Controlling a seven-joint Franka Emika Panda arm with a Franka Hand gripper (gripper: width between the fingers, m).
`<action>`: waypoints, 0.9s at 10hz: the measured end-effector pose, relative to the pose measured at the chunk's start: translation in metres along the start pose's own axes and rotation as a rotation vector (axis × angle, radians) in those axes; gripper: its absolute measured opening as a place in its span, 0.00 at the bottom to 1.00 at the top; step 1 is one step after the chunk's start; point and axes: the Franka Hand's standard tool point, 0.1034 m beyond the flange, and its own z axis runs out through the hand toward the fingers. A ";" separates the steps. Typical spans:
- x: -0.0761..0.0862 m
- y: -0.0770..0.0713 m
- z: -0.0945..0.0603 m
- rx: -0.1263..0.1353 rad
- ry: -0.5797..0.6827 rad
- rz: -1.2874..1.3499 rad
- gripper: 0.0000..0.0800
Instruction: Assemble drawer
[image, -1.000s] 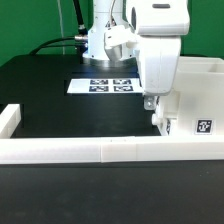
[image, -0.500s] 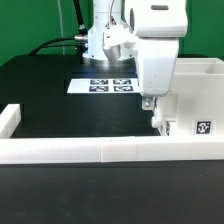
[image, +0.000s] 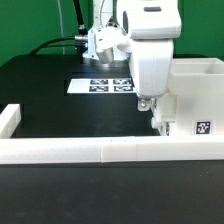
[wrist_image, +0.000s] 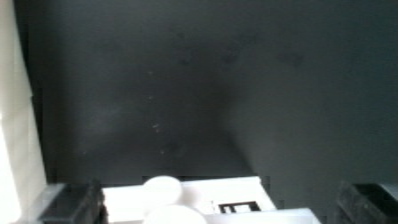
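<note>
Starting at the exterior view's left, the white border wall (image: 70, 148) is running along the near edge of the black worktop (image: 50, 90) and turning back at its end, likely serving as a stop to square parts against. Further back, the marker board (image: 100, 85) is lying flat on the worktop, carrying only its tags.

Toward the middle, the robot arm (image: 150, 50) is reaching down with the tool (image: 150, 108) sitting low at the near left corner of the drawer's tall housing (image: 195, 100). The housing is standing on the worktop at the exterior view's right, close behind the border wall, with a tag (image: 203, 127) facing the camera. Pressed near the wall like this, it is probably being held steady for the next part to go in.

In the wrist view, the two dark fingers (wrist_image: 71, 203) are standing apart with a white part (wrist_image: 187, 203) and its tag between them, so the tool is looking spread rather than clamped; whether the pads are touching the plastic is hard to say, as the picture is dim and blurred.

The housing's open top is showing pale inner walls, and nothing can be made out inside it from here. The two smaller trays are showing their round knobs in the wrist view.
</note>
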 end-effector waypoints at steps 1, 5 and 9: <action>0.006 -0.001 0.000 0.003 -0.001 0.010 0.81; 0.028 0.000 -0.007 0.050 -0.017 0.061 0.81; 0.031 0.004 -0.012 0.061 -0.026 0.065 0.81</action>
